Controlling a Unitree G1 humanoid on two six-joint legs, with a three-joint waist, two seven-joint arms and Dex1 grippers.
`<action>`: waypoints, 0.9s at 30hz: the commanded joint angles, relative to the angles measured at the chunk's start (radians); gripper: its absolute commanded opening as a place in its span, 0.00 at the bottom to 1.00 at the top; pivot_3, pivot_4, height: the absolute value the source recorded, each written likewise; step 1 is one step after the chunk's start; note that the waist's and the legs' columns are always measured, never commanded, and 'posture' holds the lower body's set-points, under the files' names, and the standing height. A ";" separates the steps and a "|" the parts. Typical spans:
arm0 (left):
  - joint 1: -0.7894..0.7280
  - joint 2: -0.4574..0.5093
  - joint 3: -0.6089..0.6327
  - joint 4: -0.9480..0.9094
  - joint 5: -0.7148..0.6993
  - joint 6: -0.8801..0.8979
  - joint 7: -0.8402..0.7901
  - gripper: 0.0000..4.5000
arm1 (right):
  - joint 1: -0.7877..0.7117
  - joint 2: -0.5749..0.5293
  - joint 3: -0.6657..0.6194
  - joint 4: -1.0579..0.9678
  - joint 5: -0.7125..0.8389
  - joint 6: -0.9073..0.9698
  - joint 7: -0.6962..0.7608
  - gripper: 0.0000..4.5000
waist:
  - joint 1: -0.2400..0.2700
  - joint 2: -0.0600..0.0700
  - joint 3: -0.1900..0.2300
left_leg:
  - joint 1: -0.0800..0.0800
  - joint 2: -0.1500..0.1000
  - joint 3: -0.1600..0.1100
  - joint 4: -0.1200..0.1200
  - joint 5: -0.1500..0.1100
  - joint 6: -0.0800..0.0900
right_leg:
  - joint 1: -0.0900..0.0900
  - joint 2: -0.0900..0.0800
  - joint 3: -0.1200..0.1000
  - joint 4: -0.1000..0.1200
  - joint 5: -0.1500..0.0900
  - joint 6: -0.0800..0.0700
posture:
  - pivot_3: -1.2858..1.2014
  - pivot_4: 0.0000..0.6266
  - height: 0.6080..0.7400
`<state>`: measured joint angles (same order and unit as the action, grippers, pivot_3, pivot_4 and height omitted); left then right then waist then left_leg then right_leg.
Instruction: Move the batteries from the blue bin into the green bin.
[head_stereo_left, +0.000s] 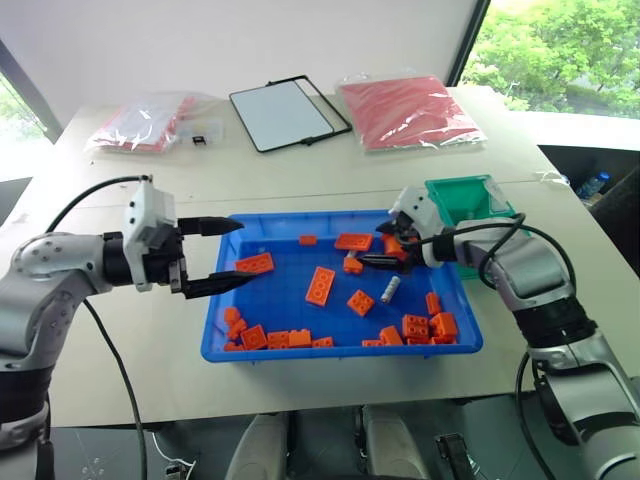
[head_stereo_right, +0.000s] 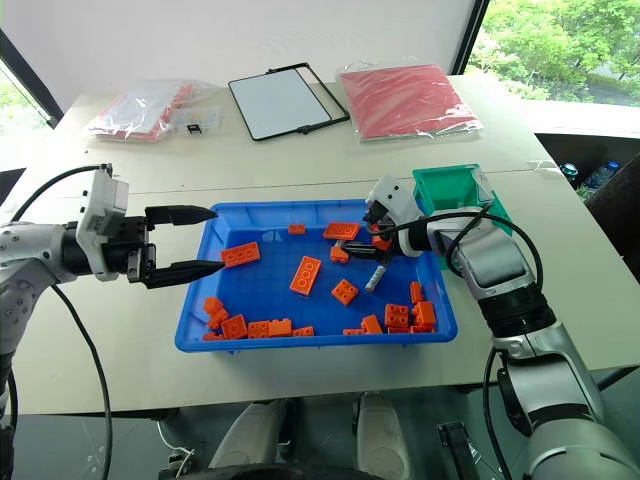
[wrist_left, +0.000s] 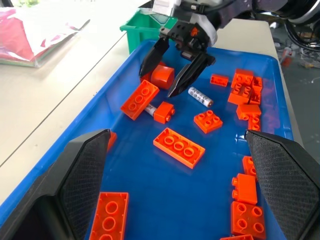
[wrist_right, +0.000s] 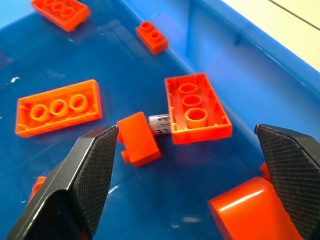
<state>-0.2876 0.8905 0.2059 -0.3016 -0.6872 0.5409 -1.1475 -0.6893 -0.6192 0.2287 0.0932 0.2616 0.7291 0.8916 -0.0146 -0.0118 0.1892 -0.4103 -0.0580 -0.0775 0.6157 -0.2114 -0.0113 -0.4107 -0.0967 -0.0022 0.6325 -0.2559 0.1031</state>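
A: Beige table (head_stereo_left: 300, 170), window at the far right. We log the blue bin (head_stereo_left: 225, 345) at centre, the green bin (head_stereo_left: 452, 192) touching its far right corner. The right gripper (head_stereo_left: 385, 248) hangs released and empty over the bin's far right part; the left gripper (head_stereo_left: 228, 255) is spread, empty, at the left rim.

B: We count two batteries. One battery (head_stereo_left: 390, 290) lies free, right of centre. The wedged battery (wrist_right: 159, 124) sits under the right gripper, pinned between a small brick (wrist_right: 138, 139) and an upturned brick (wrist_right: 196, 109).

A: We judge the step in hand is a grasp on the wedged one.

B: Then we should straddle the bare metal, fingers across its axis, descend slowly, and avoid pinching brick. If it is too crowded, the free battery is easier.
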 joint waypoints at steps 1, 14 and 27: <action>-0.002 0.010 0.032 -0.029 -0.016 -0.001 0.008 1.00 | -0.033 0.021 -0.003 0.017 -0.016 -0.037 0.006 0.99 | 0.000 0.000 0.000 | 0.000 0.000 0.000 0.000 0.000 0.000 | 0.000 0.000 0.000 0.000 0.000 0.000 | 0.52 0.24 0.96; -0.031 0.011 0.022 -0.008 -0.008 -0.006 0.007 1.00 | -0.032 0.076 -0.006 0.023 -0.056 -0.064 0.007 0.36 | 0.000 0.000 0.000 | 0.000 0.000 0.000 0.000 0.000 0.000 | 0.000 0.000 0.000 0.000 0.000 0.000 | 0.52 0.24 0.96; -0.066 0.000 -0.002 0.020 0.012 -0.021 -0.003 1.00 | -0.060 0.407 0.150 -0.074 -0.075 0.049 -0.145 0.62 | -0.004 0.000 0.000 | 0.000 0.000 -0.001 0.000 0.000 -0.001 | -0.002 0.001 0.000 0.003 0.001 0.000 | 0.52 0.24 0.96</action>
<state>-0.3368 0.8895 0.1915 -0.2741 -0.6756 0.5351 -1.1499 -0.7166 -0.2111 0.3889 0.0124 0.2032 0.7917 0.7692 -0.0187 -0.0118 0.1891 -0.4101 -0.0577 -0.0782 0.6154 -0.2111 -0.0121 -0.4128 -0.0954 -0.0019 0.6358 -0.2552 0.1025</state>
